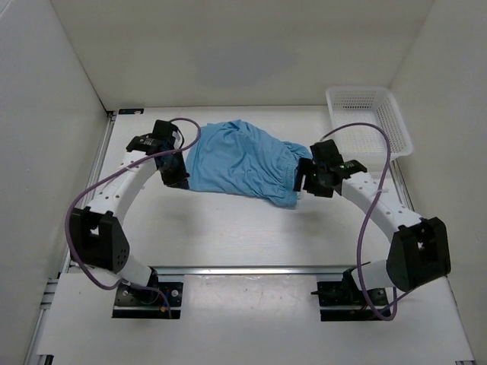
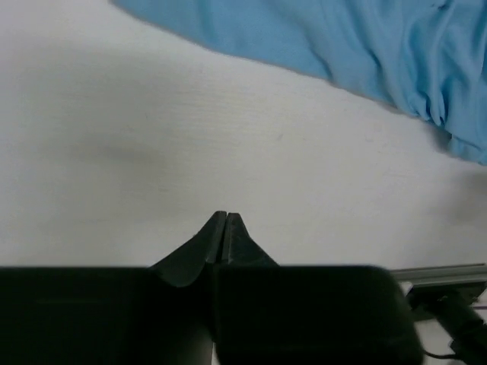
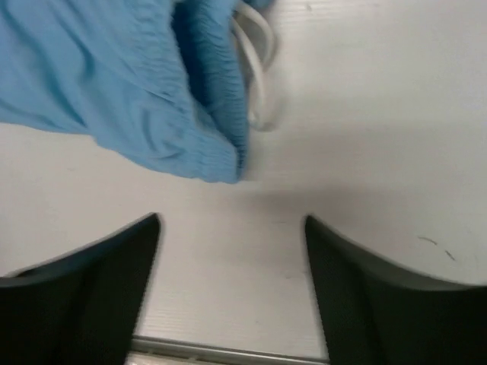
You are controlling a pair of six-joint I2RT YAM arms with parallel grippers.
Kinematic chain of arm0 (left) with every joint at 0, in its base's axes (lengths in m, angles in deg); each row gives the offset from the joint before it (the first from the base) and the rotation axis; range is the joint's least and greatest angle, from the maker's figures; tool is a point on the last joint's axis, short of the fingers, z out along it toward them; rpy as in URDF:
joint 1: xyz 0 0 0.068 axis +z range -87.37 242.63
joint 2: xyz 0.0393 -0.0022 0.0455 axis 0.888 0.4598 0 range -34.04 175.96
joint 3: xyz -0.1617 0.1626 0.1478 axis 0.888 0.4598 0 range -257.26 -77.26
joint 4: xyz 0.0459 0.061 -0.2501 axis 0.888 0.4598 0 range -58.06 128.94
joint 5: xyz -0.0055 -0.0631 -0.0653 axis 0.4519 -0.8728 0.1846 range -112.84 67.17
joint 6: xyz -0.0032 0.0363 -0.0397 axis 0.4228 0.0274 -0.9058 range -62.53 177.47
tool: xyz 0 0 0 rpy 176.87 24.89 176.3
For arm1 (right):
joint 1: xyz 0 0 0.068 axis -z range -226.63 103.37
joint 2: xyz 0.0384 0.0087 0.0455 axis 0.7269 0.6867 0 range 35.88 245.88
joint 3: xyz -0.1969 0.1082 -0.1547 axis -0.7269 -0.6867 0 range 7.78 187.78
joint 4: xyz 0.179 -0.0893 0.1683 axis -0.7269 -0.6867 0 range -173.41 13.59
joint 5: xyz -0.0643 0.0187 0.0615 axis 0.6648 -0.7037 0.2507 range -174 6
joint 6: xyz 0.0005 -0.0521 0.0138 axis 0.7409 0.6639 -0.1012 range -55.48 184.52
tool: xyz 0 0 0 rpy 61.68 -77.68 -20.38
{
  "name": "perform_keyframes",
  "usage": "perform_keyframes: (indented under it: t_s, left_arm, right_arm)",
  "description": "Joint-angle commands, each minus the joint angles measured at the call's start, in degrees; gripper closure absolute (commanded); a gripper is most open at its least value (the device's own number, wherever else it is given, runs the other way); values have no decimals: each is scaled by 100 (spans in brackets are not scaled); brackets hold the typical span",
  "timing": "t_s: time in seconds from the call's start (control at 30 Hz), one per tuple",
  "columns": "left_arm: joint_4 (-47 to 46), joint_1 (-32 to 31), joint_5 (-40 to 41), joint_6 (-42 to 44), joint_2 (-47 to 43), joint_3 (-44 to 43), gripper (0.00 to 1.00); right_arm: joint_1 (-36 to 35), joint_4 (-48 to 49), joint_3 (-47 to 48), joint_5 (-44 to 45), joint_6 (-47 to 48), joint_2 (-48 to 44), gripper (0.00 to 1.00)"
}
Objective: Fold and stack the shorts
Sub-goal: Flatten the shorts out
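The light blue shorts (image 1: 240, 162) lie bunched on the table's middle, between my two grippers. Their gathered waistband (image 3: 213, 91) and white drawstring (image 3: 255, 61) show at the top of the right wrist view. The shorts' edge also runs across the top of the left wrist view (image 2: 342, 46). My left gripper (image 1: 176, 176) is shut and empty, beside the shorts' left edge, over bare table (image 2: 225, 217). My right gripper (image 1: 303, 182) is open and empty, just short of the waistband end (image 3: 232, 220).
A white mesh basket (image 1: 370, 118) stands at the back right of the table. White walls enclose the table on three sides. A metal rail (image 1: 251, 270) runs along the near edge by the arm bases.
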State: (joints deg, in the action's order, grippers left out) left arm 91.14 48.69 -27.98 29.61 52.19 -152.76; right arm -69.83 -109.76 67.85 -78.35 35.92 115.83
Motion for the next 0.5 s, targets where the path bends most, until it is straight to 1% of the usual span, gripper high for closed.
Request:
perform_keyframes:
  t_s: [0.0,0.03,0.07,0.1,0.13,0.17,0.2,0.27,0.3,0.33,0.37,0.4,0.47]
  left_arm:
    - [-418,-21,189,0,67,-561,90]
    - [-418,-22,285,0,469,-692,90]
    - [-418,-22,356,-53,691,-963,90]
    - [-418,-22,557,-53,919,-1131,90]
    - [-418,-22,646,-53,1348,-1290,87]
    - [-418,31,699,-123,1526,-1535,49]
    - [-418,31,638,-202,1684,-1607,33]
    - [-514,197,402,-255,2009,-1608,12]
    - [-602,320,139,-395,2063,-1495,3]
    - [-681,373,67,-457,2116,-1398,0]
    - [-751,374,-29,-457,2169,-1301,0]
    - [-882,443,-100,-510,2248,-1126,0]
    - [-971,444,-153,-510,2301,-1011,0]
  right_arm:
    - [105,56,-162,375,-224,-777,32]
    - [105,56,-215,445,-364,-857,43]
    - [105,56,-268,324,-366,-979,56]
    - [175,56,-355,192,-366,-980,77]
    - [245,108,-356,43,-427,-1059,84]
    - [394,109,-495,-289,-479,-1060,91]
    - [500,161,-497,-554,-480,-1060,91]
    - [754,292,-742,-1072,-620,-1060,91]
    - [1034,363,-856,-1336,-620,-1060,86]
    - [1176,459,-1109,-1608,-673,-1060,70]
    - [1404,669,-1242,-2107,-725,-1060,59]
    - [1493,784,-1470,-2338,-726,-1060,35]
    - [1616,978,-1656,-2690,-883,-1007,24]
